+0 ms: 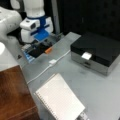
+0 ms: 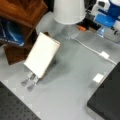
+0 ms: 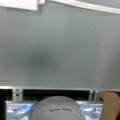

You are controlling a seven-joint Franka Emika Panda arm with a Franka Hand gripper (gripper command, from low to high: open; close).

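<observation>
One orange piece (image 1: 48, 50) lies on the tabletop (image 1: 100, 90) just beside the jaws, with the white cable (image 1: 38, 73) running past beyond it. We cannot tell how wide the jaws stand.

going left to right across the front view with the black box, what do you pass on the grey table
In a front view: wooden block → spiral notebook, propped up → white cable → black box with a white tag. The gripper is clearly visible.
</observation>
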